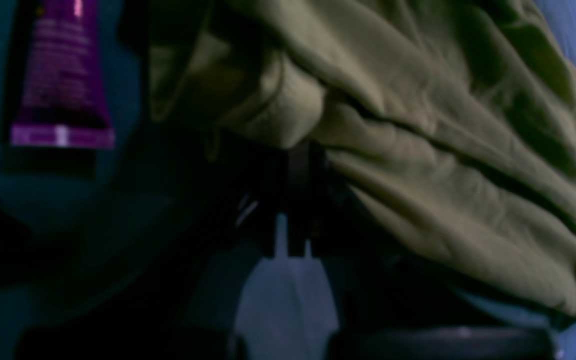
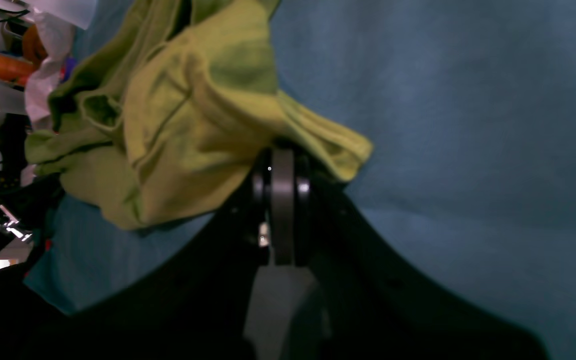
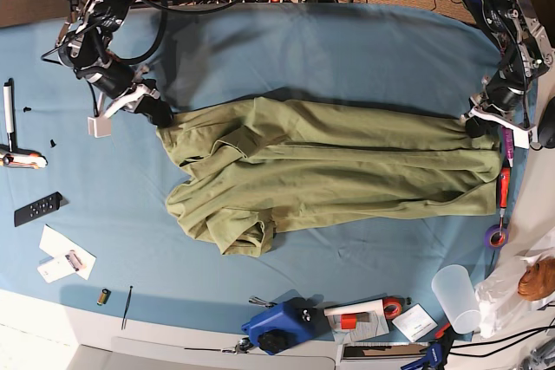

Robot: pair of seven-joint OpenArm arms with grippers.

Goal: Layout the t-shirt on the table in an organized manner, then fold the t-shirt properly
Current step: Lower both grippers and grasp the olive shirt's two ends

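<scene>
The olive-green t-shirt [image 3: 321, 171] lies stretched wide across the blue-clothed table [image 3: 347, 49], wrinkled and partly bunched at its lower left. My right gripper [image 3: 156, 113], on the base view's left, is shut on the shirt's left edge; the right wrist view shows its fingers [image 2: 283, 165] pinching a fold of the shirt [image 2: 193, 115]. My left gripper [image 3: 477, 124], on the base view's right, is shut on the shirt's right edge; the left wrist view shows the cloth [image 1: 418, 125] bunched at its fingers [image 1: 298, 160].
A purple tube [image 3: 507, 145], a red tool [image 3: 503, 186] and a tape roll [image 3: 496, 236] lie near the right edge. A clear cup [image 3: 457, 295], a blue device [image 3: 277, 325] and small items sit along the front. A remote [image 3: 37, 207] and papers [image 3: 61, 257] lie at left.
</scene>
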